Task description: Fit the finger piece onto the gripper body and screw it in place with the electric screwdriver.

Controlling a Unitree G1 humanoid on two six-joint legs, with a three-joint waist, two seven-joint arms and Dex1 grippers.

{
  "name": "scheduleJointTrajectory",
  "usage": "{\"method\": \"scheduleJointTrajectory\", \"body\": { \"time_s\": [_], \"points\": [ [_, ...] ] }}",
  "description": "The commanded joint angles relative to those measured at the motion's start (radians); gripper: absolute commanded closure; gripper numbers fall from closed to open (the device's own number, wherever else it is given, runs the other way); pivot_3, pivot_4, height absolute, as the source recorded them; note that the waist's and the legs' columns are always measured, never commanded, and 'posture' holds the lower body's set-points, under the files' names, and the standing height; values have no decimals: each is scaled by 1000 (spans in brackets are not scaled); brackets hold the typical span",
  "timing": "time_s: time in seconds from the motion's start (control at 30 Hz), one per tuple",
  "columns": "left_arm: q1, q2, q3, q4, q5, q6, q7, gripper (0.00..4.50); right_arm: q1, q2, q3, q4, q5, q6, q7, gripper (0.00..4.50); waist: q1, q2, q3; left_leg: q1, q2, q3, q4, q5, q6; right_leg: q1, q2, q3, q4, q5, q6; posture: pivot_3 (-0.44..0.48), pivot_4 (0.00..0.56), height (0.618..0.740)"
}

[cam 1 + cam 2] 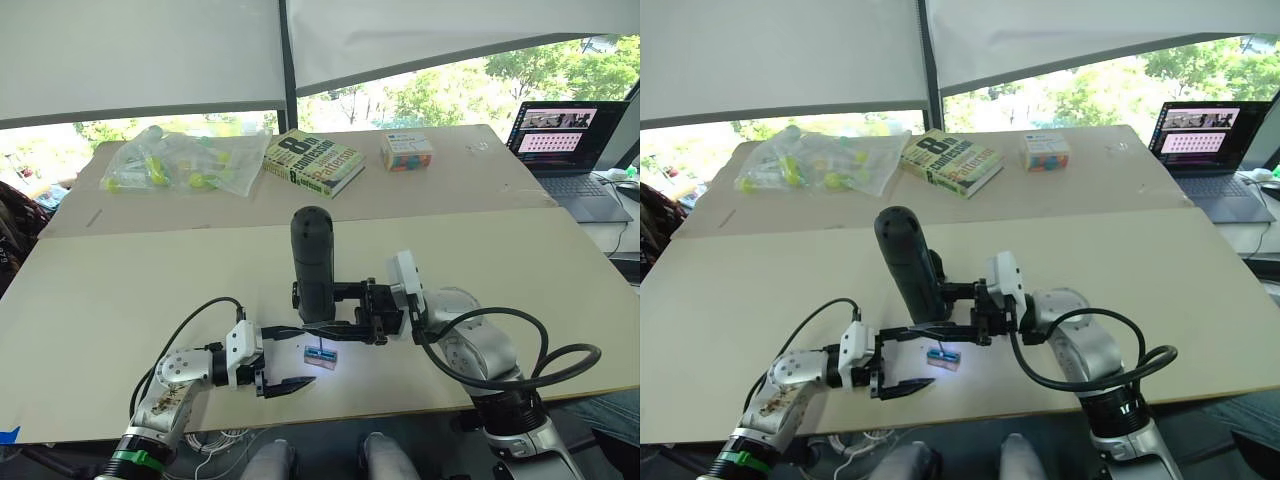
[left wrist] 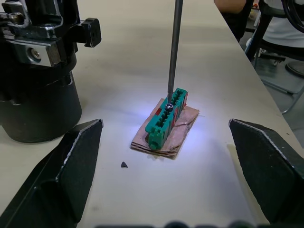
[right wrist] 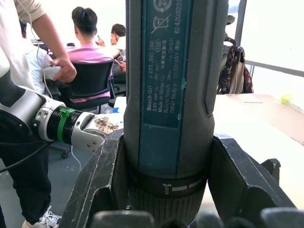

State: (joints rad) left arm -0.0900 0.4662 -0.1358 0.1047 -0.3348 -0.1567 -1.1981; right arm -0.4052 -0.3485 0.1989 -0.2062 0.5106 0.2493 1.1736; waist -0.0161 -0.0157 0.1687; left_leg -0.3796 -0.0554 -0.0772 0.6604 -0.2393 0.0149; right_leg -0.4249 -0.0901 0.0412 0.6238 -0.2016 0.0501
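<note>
my right claw (image 1: 345, 312) pinches the electric screwdriver (image 1: 313, 262) upright, its bit touching the green block (image 2: 166, 117); my left claw (image 1: 288, 358) is spread wide, empty, the block between its fingers.

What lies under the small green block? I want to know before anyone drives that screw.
The small green plastic block rests on a torn tan cardboard scrap on the pale tabletop. The thin metal screwdriver bit stands on its top. Anything beneath the scrap is covered.
</note>
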Motion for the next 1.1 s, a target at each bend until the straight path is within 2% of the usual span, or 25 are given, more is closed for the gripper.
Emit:
{"method": "scheduleJointTrajectory", "body": {
  "time_s": [0.03, 0.23, 0.43, 1.1],
  "points": [
    [8, -8, 44, -35, -67, -25, -17, 13, -7, 5, -7, -26, 13, -26, 0, 2585, 0, 0, 0, 0, 0, 0, 0, 0, 0, 0, 0, 0, 0, 0, 0, 0, 150, 737],
    [21, 9, 72, -61, -91, -36, -30, 13, -5, 3, -8, -26, 14, -27, 2, 2585, 0, -1, 0, 0, 0, 0, 0, 0, 0, 0, 0, 0, 0, 0, 0, 0, 150, 737],
    [28, 34, 68, -10, -45, -77, -55, 13, -3, 1, -9, -26, 15, -27, 5, 2585, 0, -1, 1, 0, 0, 0, 0, 0, 0, 0, 0, 0, 0, 0, 0, 0, 150, 737],
    [-1, 2, 25, 28, 6, -75, -25, 13, -16, -25, -18, -43, 51, 8, 24, 2585, 1, -1, 1, 0, 0, 0, 0, 0, 0, 0, 0, 0, 0, 0, 0, 0, 150, 737]
  ]
}}
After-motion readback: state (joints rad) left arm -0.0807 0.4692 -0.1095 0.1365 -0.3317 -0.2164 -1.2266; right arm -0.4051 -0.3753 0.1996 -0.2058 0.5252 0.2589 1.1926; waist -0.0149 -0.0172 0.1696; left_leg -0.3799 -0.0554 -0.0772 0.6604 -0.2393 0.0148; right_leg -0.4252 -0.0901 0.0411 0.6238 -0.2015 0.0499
